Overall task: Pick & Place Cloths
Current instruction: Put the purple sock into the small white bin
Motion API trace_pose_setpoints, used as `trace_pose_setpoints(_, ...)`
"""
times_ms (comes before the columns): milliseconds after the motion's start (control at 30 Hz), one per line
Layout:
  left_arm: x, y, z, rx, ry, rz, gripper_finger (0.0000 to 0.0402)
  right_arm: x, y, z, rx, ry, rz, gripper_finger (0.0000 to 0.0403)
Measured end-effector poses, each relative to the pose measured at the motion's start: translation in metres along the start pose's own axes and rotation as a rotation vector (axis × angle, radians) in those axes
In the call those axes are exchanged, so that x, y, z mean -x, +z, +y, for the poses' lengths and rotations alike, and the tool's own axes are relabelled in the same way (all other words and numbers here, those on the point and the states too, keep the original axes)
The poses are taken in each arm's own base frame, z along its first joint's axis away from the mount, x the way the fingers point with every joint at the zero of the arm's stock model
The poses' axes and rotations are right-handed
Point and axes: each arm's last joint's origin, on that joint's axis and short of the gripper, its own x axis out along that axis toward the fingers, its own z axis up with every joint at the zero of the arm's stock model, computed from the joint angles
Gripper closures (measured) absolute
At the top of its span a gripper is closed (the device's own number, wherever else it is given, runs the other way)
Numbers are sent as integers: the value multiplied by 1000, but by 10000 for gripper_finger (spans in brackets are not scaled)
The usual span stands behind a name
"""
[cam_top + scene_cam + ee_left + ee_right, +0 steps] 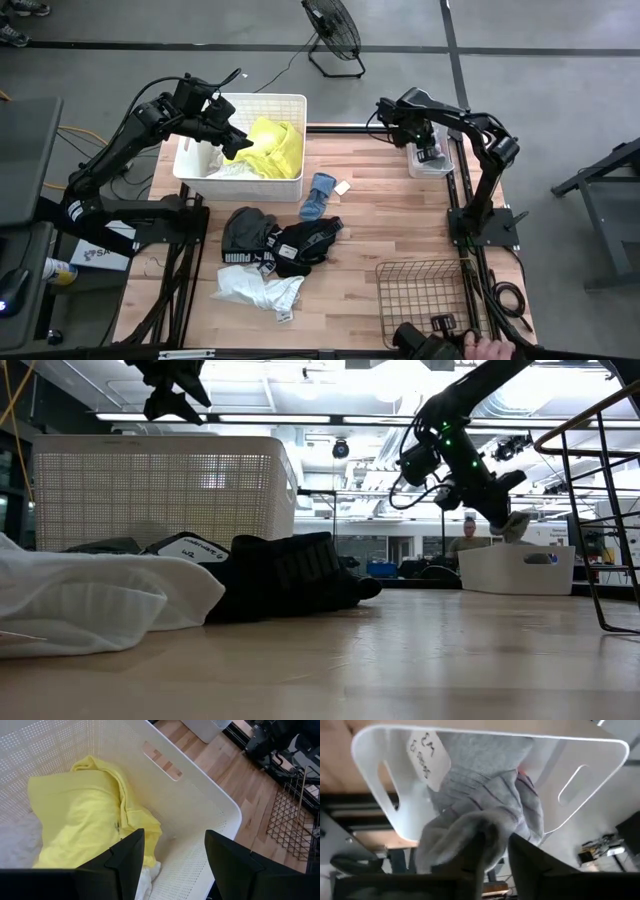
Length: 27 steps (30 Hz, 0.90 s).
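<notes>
room: workshop floor, floor fan [335, 35] beyond the far edge of the bench [390, 215]; a person's hand at the near right corner.
bench: wood top, white basket [290, 105] at far left, small white tub [432, 163] at far right edge, wire basket [422, 297] at near right.
done: yellow cloth [275, 148] in the white basket, lying over a white cloth [232, 168] there.
in hand: grey sock [485, 815] hanging into the small tub, pinched by the right tool [495, 852]; jaws narrow on the fabric, looks like it's at the drop-off point.
left tool [172, 857]: over the white basket, jaws roughly half spread, nothing between them; yellow cloth right below.
left to do: blue sock [319, 195] mid-bench near the white basket; black cloths [282, 243] in a heap at bench centre; big white cloth [256, 289] near the front edge, left of centre.
progress: my read is under halfway; two items binned, one at its tub, at least three piles untouched.
unclear: number of pieces in the black heap, can't tell.
</notes>
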Motion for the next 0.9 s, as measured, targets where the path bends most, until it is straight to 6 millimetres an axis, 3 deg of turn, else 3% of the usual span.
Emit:
trace_pose_setpoints(267, 0, 0, 0, 0, 0, 0, 200, 0, 0, 0, -240, 4, -2, 224)
trace_pose_setpoints(433, 0, 0, 0, 0, 0, 0, 200, 2, -2, 2, -458, 38, -33, 199)
trace_pose_setpoints(700, 0, 0, 0, 1, 1, 4, 200, 11, -12, 7, -875, 229, -136, 214)
trace_pose_setpoints(900, 0, 0, 0, 1, 1, 4, 200, 21, -34, 8, -1040, 213, -180, 281)
